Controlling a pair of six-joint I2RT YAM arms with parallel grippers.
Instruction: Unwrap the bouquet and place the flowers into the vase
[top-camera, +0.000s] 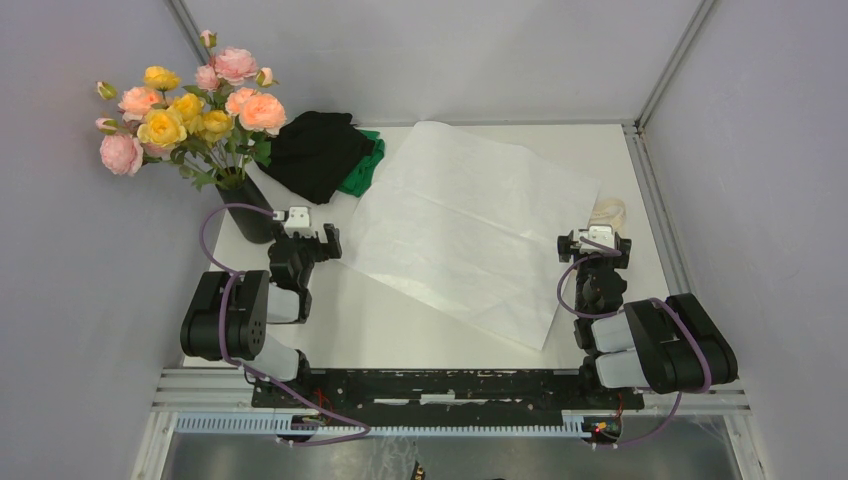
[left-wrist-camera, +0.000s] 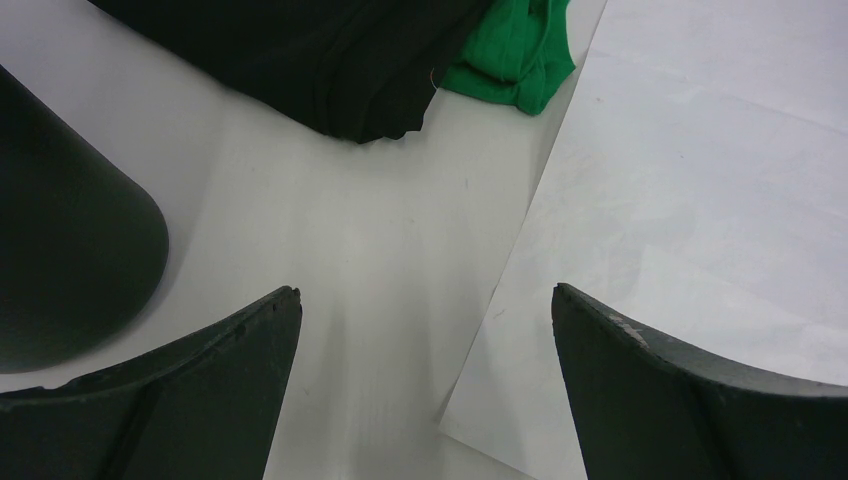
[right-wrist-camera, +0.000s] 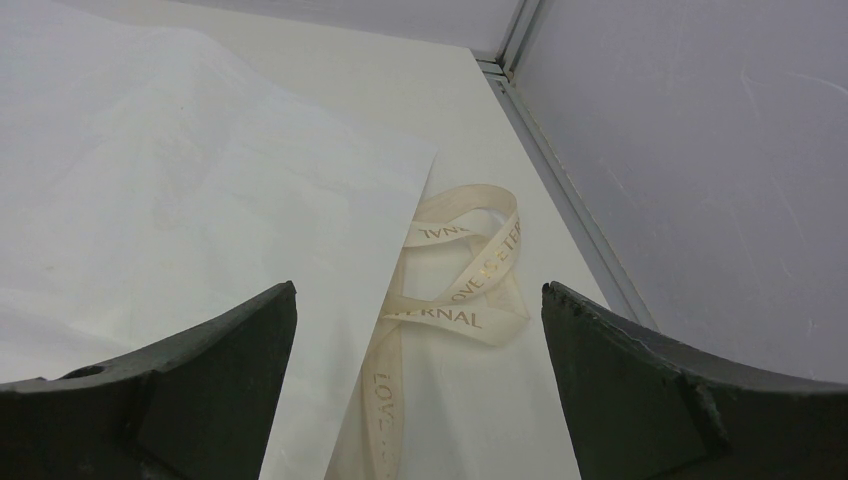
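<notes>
Twin black arms, purple cabling.
Left arm (top-camera: 235, 312) and right arm (top-camera: 668, 345): bulky black joint housings, white link sections, purple cable loops. Left gripper (top-camera: 322, 240) and right gripper (top-camera: 594, 240) carry white blocks and dark curved fingers (left-wrist-camera: 190, 405).

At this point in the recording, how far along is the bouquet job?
It looks not yet started. Done: nothing yet; the white paper sheet lies spread flat on the table, the cream ribbon lies loose at its edge, and the roses stand in the black vase. In hand: nothing; the left gripper and right gripper are both open and empty. Left: the whole wrapping of the bouquet.
</notes>
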